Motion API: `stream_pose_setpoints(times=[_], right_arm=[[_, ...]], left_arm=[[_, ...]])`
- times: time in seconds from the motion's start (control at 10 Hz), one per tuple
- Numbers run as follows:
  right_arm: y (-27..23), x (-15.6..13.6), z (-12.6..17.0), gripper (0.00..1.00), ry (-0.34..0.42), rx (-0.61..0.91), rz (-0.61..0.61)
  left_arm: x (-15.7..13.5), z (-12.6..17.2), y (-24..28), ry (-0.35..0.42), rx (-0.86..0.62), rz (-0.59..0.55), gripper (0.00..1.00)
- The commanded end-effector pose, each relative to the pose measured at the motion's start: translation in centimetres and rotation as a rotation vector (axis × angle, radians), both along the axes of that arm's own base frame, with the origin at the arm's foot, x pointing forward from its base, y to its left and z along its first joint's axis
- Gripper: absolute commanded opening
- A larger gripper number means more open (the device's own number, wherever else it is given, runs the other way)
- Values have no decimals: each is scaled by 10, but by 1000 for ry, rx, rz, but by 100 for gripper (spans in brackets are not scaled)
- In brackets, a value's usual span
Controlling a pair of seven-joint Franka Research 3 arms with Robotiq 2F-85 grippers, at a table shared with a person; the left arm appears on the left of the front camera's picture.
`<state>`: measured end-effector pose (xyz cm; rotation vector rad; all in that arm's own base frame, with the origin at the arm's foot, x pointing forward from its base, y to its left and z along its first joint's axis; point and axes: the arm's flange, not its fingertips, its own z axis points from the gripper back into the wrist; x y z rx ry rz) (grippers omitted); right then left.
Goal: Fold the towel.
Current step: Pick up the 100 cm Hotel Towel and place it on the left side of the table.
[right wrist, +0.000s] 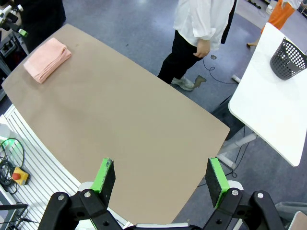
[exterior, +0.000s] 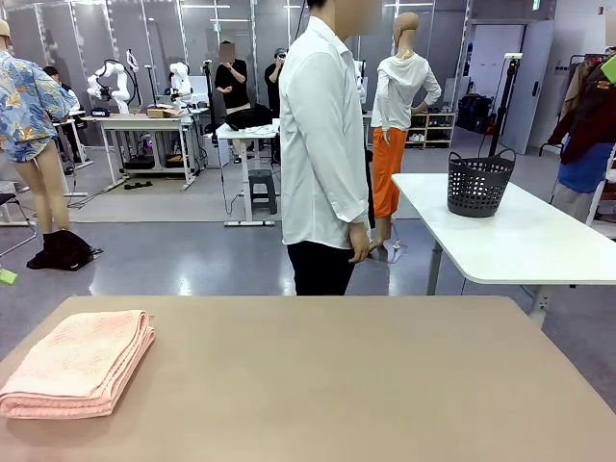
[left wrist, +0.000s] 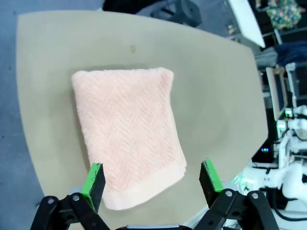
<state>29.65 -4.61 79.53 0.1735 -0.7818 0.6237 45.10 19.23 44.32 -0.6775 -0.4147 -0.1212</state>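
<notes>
The salmon-pink towel (exterior: 79, 363) lies folded into a thick stack at the left of the tan table (exterior: 337, 385). In the left wrist view the towel (left wrist: 127, 132) sits ahead of my left gripper (left wrist: 152, 184), which is tilted and open, with nothing between its green pads. My right gripper (right wrist: 162, 182) hangs high over the table's other end, open and empty; from there the towel (right wrist: 47, 59) shows small at the far corner.
A person in a white shirt (exterior: 322, 144) stands at the table's far edge, hands down. A dark perforated basket (exterior: 479, 183) rests on a separate white table (exterior: 520, 241) behind. A white ribbed frame (right wrist: 33, 158) runs along the table's near side.
</notes>
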Motion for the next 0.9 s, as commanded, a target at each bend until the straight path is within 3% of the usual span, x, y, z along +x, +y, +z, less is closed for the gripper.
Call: stream_pose_setpoints(times=[0.0, 0.8], right_arm=[[0, -1, 1, 95, 0, -1, 1], [0, -1, 1, 95, 0, -1, 1]], left_arm=[[11, -6, 7, 28, 3, 32, 100], [11, -6, 7, 28, 3, 32, 100]])
